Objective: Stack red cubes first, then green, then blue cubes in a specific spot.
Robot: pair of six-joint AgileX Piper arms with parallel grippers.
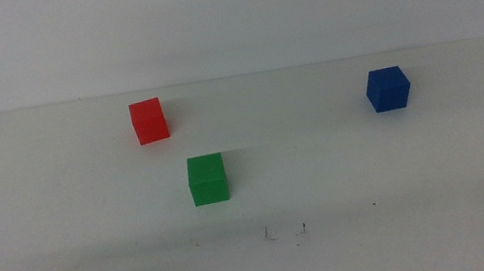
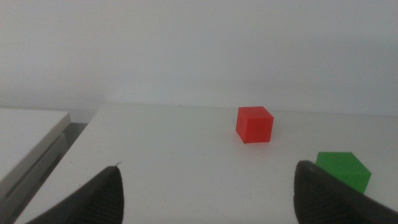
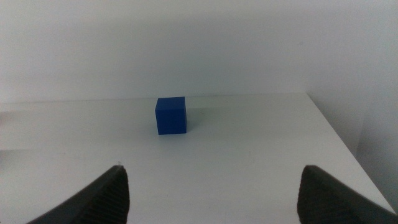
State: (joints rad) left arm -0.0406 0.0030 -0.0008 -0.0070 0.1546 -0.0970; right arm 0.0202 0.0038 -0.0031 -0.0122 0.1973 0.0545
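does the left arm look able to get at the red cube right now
Probably yes. The left gripper has its fingers spread wide, and the red cube sits alone on bare table ahead. The green cube lies off to one side, apart from it.
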